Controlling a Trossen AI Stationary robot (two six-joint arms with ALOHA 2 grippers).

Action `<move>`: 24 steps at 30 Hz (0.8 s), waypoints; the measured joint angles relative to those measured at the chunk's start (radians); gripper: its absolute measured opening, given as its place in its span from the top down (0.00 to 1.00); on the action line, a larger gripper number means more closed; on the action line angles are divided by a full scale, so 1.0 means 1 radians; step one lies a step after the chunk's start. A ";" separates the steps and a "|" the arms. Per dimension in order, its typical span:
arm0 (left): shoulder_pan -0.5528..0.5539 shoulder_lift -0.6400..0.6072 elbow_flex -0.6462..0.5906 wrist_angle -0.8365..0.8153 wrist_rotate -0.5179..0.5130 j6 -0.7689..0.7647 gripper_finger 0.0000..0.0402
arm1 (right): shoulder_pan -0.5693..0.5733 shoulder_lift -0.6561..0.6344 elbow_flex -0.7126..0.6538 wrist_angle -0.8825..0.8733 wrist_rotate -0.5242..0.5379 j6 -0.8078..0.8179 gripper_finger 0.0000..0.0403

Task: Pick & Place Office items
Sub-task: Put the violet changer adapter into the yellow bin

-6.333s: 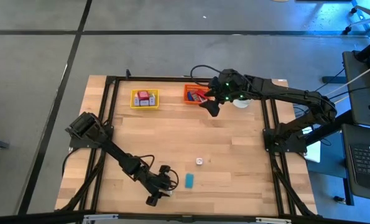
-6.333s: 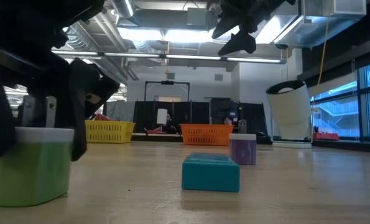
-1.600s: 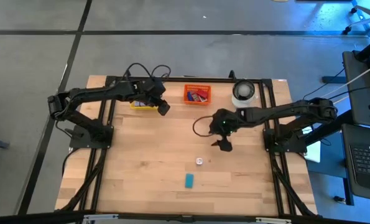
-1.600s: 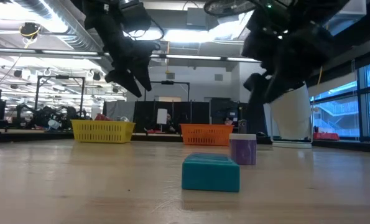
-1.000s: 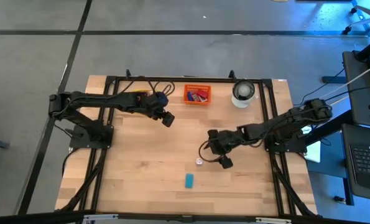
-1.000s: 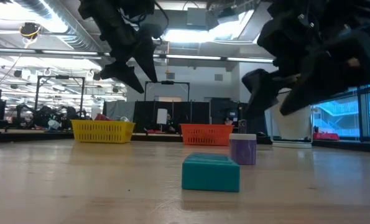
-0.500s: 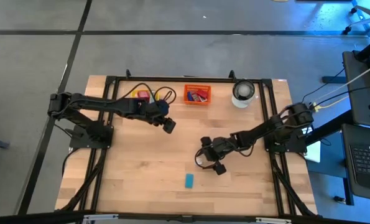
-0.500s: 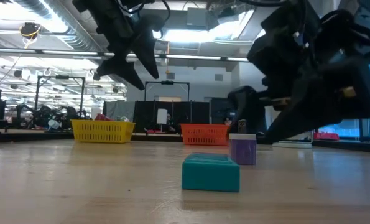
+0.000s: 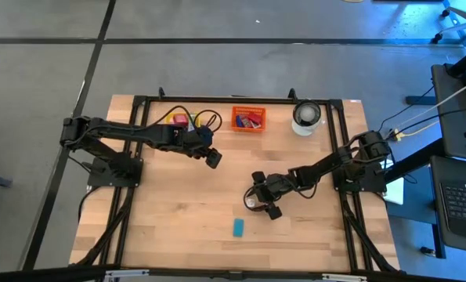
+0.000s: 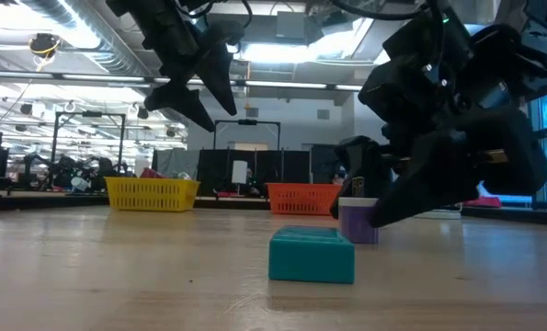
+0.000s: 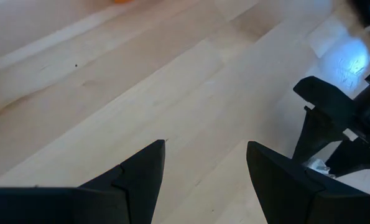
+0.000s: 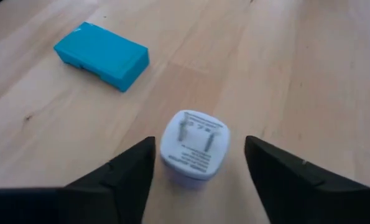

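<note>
A small white-and-lilac cube (image 12: 192, 157) with two metal prongs on its top face stands on the table; it also shows in the low view (image 10: 358, 222). My right gripper (image 12: 198, 140) is open and low over the table (image 9: 258, 205). Its fingers stand on either side of the cube with a gap on each side. A flat teal block (image 12: 102, 55) lies on the wood just beyond the cube, toward the near edge (image 9: 239, 227). My left gripper (image 11: 206, 149) is open and hangs in the air above the table's middle (image 9: 213, 159).
At the far edge stand the orange tray (image 9: 248, 118) with small pieces in it and the white round container (image 9: 306, 117). The yellow tray (image 9: 178, 119) is partly hidden under my left arm. Black frame rails (image 9: 342, 157) run along both table sides.
My right gripper has come down and moved toward the near edge, up to the white cube, until its fingers flank it. My left gripper has risen and moved from the near edge toward the middle. The cube and the teal block have stayed in place.
</note>
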 joint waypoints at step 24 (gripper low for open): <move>0.016 0.000 0.000 0.000 -0.025 0.015 0.45 | -0.187 -0.156 0.009 -0.018 0.050 0.187 0.67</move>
